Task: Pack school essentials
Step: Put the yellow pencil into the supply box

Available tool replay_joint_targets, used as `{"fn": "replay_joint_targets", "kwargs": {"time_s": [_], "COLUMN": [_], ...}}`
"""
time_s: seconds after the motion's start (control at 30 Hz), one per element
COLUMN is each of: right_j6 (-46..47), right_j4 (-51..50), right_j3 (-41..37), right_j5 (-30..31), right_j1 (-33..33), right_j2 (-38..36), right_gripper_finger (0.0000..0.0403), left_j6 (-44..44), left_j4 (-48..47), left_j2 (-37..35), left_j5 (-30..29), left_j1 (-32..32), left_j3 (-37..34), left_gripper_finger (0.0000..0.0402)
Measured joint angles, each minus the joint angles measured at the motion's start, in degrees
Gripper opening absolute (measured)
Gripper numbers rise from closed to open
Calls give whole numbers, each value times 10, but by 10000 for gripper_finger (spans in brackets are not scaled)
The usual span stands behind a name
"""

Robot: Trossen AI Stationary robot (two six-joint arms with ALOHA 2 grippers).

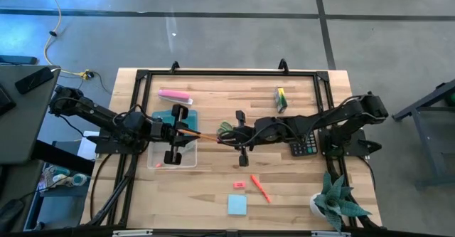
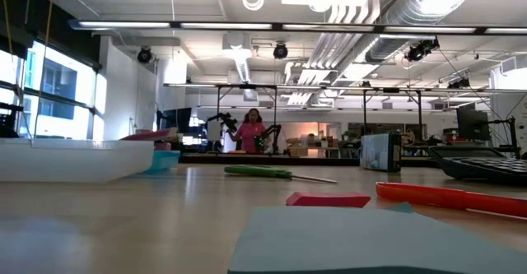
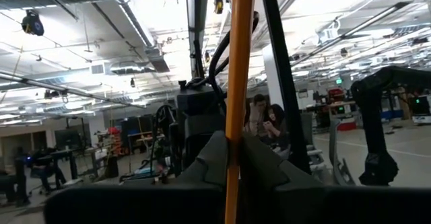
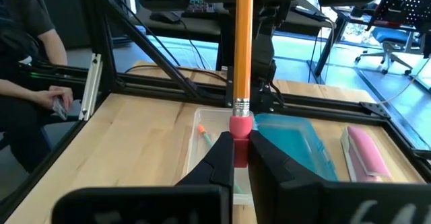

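Observation:
A thin wooden pencil [image 1: 207, 134] with a pink eraser end hangs level in the air between my two grippers, just right of the clear tray [image 1: 186, 160]. My left gripper [image 1: 190, 132] comes from the left and is shut on the pencil. My right gripper [image 1: 226, 137] comes from the right and is shut on it too. On the table lie the orange-red pen [image 1: 260, 188], the tiny red eraser [image 1: 239, 185], the light-blue note pad [image 1: 237, 205] and the green-yellow block [image 1: 281, 98]. A pair of green-handled scissors [image 2: 259, 172] lies flat in the low view. My left gripper [image 3: 232, 165] pinches the pencil's shaft [image 3: 233, 133] between its two fingers, coming level from the table's left, with the fingers lying along the pencil. The pencil is lifted clear and runs on toward the other arm. My right gripper [image 4: 241, 162] pinches the pencil by its pink eraser end [image 4: 240, 127], between the two fingertips, coming level from the table's right. The pencil sticks straight out ahead of the fingers, clear of the table.
A teal lid lies beside the tray, which holds a small orange-green item [image 4: 204, 135]. A pink item [image 1: 174, 95] lies beyond the tray, a calculator [image 1: 306, 146] under the right arm, and a spiky potted plant [image 1: 335, 200] at the near right corner. A black frame [image 1: 227, 73] edges the table.

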Motion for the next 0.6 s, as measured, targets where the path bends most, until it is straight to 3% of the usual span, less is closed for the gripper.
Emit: {"fn": "replay_joint_targets", "kwargs": {"time_s": [0.23, 0.6], "right_j6": [21, 47], "right_j4": [-11, -91], "right_j3": [0, 0], "right_j5": [23, 54], "right_j1": [0, -6], "right_j2": [0, -13], "right_gripper_finger": [22, 178], "left_j6": [5, -20], "left_j4": [-16, -100], "left_j2": [0, 0], "left_j5": [-13, -97], "left_j1": [0, 0], "left_j3": [0, 0], "left_gripper_finger": [18, 17]}}
